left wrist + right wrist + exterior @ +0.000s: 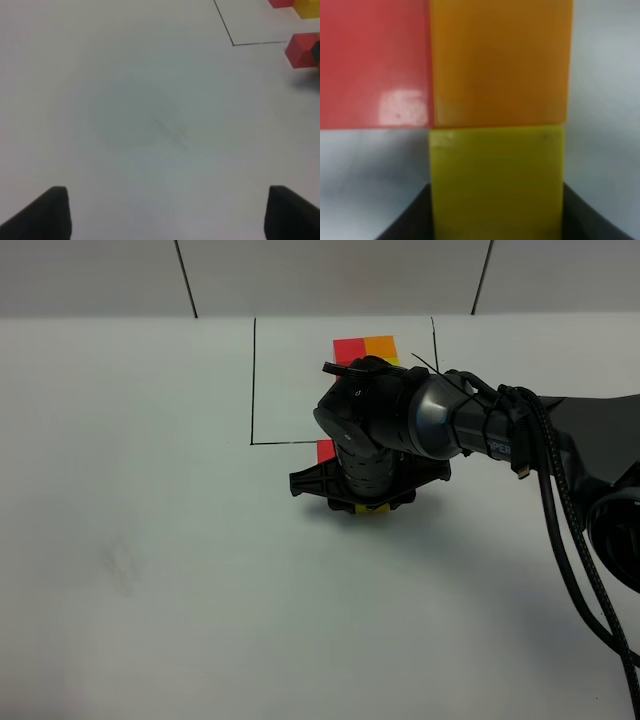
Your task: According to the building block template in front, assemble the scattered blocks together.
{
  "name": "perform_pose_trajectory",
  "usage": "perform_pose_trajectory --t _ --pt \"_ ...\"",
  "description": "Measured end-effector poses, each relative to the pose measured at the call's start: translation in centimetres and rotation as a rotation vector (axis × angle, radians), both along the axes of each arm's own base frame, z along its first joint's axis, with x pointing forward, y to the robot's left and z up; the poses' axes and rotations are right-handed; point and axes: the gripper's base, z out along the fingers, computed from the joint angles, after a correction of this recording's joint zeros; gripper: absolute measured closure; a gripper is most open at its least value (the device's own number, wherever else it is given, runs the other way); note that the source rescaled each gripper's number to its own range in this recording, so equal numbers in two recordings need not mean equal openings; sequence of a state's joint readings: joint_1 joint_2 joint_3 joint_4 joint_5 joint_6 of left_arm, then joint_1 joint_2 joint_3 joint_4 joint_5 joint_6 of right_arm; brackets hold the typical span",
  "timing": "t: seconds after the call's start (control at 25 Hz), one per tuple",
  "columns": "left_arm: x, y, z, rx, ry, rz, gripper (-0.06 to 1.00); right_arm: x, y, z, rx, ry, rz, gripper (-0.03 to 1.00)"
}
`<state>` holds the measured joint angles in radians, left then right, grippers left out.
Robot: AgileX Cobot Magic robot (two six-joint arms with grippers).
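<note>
The building block template point(365, 346) lies inside a thin black drawn rectangle point(253, 380); its red and orange cubes show, and the right arm covers the rest. Just below the frame, my right gripper point(365, 498) points down over the joined blocks. In the right wrist view the red block point(375, 60), orange block point(500, 60) and yellow block point(497, 180) sit joined in an L. The right gripper point(497, 220) is shut on the yellow block, its dark fingers flanking it. My left gripper point(167, 212) is open over bare table, with the red block point(301, 49) far off.
The white table point(150, 570) stretches wide to the left and front. The right arm and its black cables point(560, 500) cross the right side. A pale wall with dark seams point(185, 280) stands behind the table.
</note>
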<state>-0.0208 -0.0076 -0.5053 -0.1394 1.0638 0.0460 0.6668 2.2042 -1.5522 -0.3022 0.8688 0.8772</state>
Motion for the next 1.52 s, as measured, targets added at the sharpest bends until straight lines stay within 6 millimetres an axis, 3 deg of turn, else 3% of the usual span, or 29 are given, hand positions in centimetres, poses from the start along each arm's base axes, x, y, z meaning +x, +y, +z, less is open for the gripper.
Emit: perform_pose_trajectory --t 1.0,1.08,1.28,1.4,1.52 --pt "0.0 0.0 0.0 0.001 0.000 -0.001 0.27 -0.1 0.1 -0.1 0.024 0.018 -0.016 0.95" --pt "0.0 0.0 0.0 0.001 0.000 -0.001 0.27 -0.1 0.1 -0.1 0.027 0.022 -0.014 0.87" --pt "0.0 0.0 0.0 0.001 0.000 -0.001 0.27 -0.2 0.2 0.7 0.039 0.015 0.004 0.47" --pt "0.0 0.0 0.0 0.001 0.000 -0.001 0.27 -0.3 0.2 2.3 0.058 -0.006 0.037 0.21" --pt "0.0 0.0 0.0 0.001 0.000 -0.001 0.27 -0.4 -0.2 4.7 0.080 -0.033 0.076 0.03"
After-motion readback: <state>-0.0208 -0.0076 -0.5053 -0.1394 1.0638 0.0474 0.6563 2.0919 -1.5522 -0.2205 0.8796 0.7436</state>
